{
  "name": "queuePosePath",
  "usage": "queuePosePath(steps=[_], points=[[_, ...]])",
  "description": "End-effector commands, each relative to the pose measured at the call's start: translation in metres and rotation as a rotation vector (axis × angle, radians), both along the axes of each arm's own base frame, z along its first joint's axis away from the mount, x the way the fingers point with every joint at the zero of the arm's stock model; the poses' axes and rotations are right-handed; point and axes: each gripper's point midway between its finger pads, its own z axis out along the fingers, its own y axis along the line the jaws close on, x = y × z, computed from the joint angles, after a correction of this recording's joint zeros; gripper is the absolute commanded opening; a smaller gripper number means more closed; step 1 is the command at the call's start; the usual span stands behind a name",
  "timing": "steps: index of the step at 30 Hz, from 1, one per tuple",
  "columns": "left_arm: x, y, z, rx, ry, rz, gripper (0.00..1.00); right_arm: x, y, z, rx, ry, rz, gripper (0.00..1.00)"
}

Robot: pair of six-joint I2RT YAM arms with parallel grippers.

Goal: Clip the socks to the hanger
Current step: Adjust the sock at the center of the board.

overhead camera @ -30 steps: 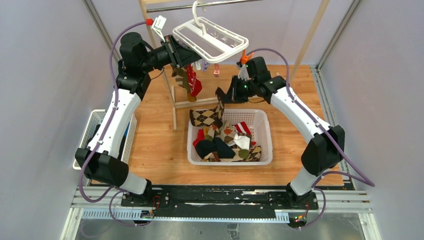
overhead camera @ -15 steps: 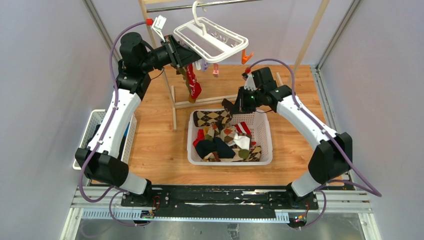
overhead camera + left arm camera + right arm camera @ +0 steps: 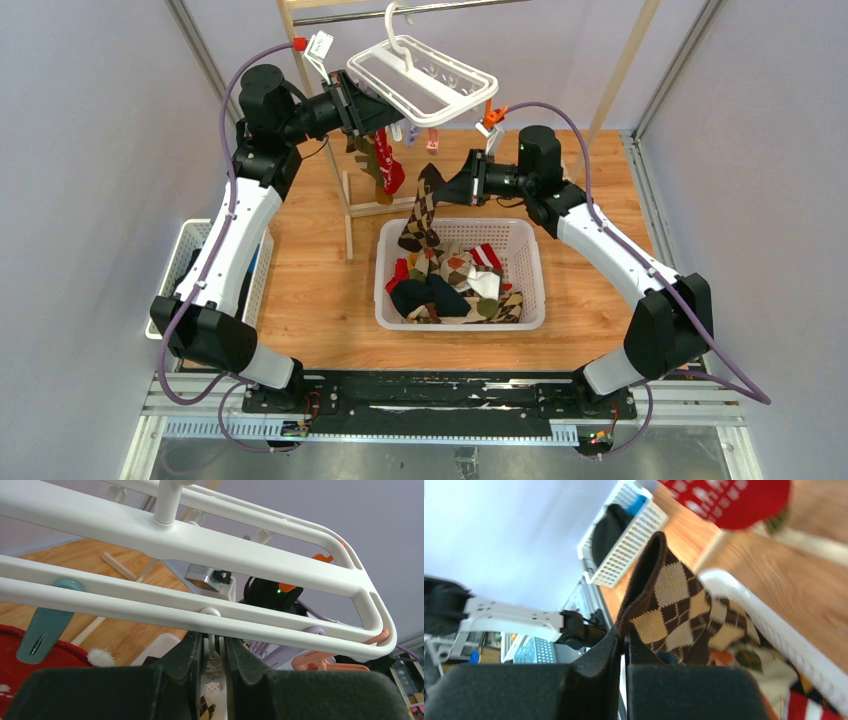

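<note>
The white hanger (image 3: 425,85) hangs from the rack bar; its rails (image 3: 200,545) fill the left wrist view. My left gripper (image 3: 365,112) sits under the hanger's left side, shut on a small white clip (image 3: 212,652). A red sock (image 3: 388,170) hangs from a teal clip (image 3: 45,630). My right gripper (image 3: 455,188) is shut on the cuff of a brown-tan argyle sock (image 3: 420,212), which dangles over the basket. In the right wrist view the sock (image 3: 674,600) runs out from the shut gripper (image 3: 625,640). Several more socks (image 3: 455,285) lie in the basket.
The white basket (image 3: 530,290) stands mid-table. A wooden rack post (image 3: 345,200) stands to its left. A white side basket (image 3: 180,260) with a dark bundle (image 3: 609,530) sits at the left edge. Lilac (image 3: 280,652) and orange (image 3: 490,115) clips dangle from the hanger.
My right gripper dipped toward the basket, then rose again; the argyle sock now hangs lengthwise from it, clear of the pile. The left arm and hanger have hardly moved.
</note>
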Motion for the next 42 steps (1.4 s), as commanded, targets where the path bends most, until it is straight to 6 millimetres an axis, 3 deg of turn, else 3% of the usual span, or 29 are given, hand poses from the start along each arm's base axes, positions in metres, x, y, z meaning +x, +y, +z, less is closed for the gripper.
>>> queuePosePath(steps=[1, 3, 10, 19, 25, 31, 33, 35, 38, 40, 42], points=[[-0.014, -0.004, -0.003, 0.000, 0.028, -0.077, 0.00, -0.027, 0.023, 0.086, 0.246, -0.261, 0.268, 0.00], [-0.014, -0.004, -0.002, -0.005, 0.029, -0.082, 0.00, -0.035, 0.028, 0.099, 0.286, -0.309, 0.348, 0.00], [-0.017, -0.006, -0.002, -0.019, 0.039, -0.112, 0.00, -0.053, 0.050, 0.108, 0.336, -0.347, 0.558, 0.00], [-0.018, -0.008, -0.003, -0.028, 0.036, -0.137, 0.00, -0.063, 0.052, 0.135, 0.484, -0.443, 0.676, 0.00], [-0.019, -0.009, -0.007, -0.025, 0.045, -0.145, 0.00, -0.041, 0.063, 0.145, 0.615, -0.454, 0.634, 0.00], [-0.022, -0.008, -0.009, -0.015, 0.041, -0.149, 0.00, -0.040, 0.063, 0.150, 0.616, -0.458, 0.630, 0.00], [-0.021, -0.007, -0.009, -0.015, 0.040, -0.141, 0.00, -0.039, 0.062, 0.139, 0.598, -0.396, 0.611, 0.00], [-0.018, -0.006, -0.009, -0.014, 0.041, -0.128, 0.00, -0.035, 0.062, 0.112, 0.553, -0.301, 0.561, 0.00], [-0.016, -0.003, -0.010, -0.012, 0.041, -0.113, 0.00, -0.023, 0.059, 0.037, 0.388, -0.090, 0.402, 0.00], [-0.015, -0.002, -0.009, -0.010, 0.034, -0.108, 0.00, -0.029, 0.048, -0.011, 0.242, -0.011, 0.299, 0.00], [-0.015, -0.001, -0.013, -0.005, 0.058, -0.103, 0.00, -0.036, 0.035, -0.042, 0.114, 0.038, 0.227, 0.00]])
